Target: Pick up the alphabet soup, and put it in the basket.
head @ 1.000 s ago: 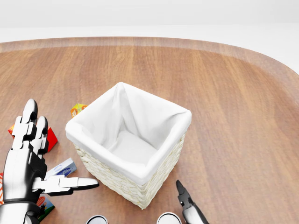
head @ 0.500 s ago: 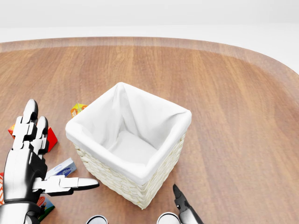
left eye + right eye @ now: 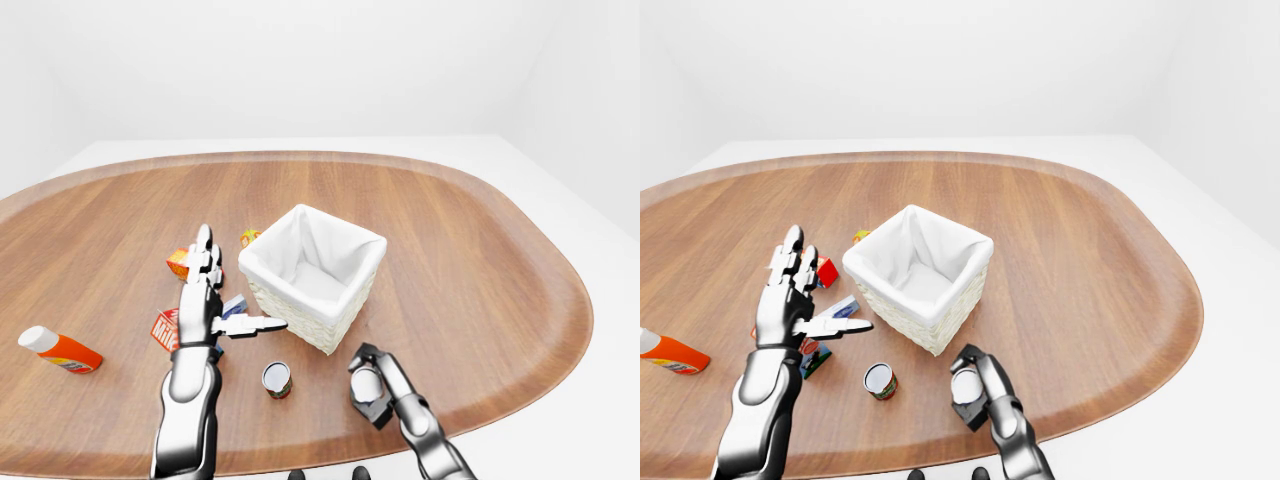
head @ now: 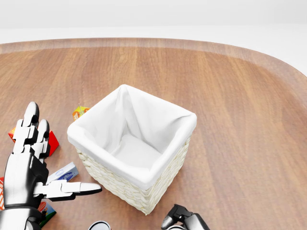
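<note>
The white-lined wicker basket [image 3: 312, 272] stands upright in the middle of the round wooden table. My right hand [image 3: 371, 386] is low in the left-eye view, below and right of the basket, its fingers closed round an upright can with a pale lid, the alphabet soup [image 3: 366, 384]. In the head view only the curled fingers [image 4: 178, 215] show at the bottom edge. My left hand [image 3: 214, 301] is open and empty, raised left of the basket with the thumb pointing at its wall.
A second can [image 3: 276, 379] stands below the basket, between my hands. A red milk carton [image 3: 164, 328], a blue-white box [image 3: 234, 305] and small orange boxes [image 3: 178, 262] lie by my left hand. An orange bottle [image 3: 58, 350] lies far left. The table edge runs close under my right hand.
My right hand's fingers, which pointed straight up before, have curled over and closed round the can. The left hand and the basket have not moved.
</note>
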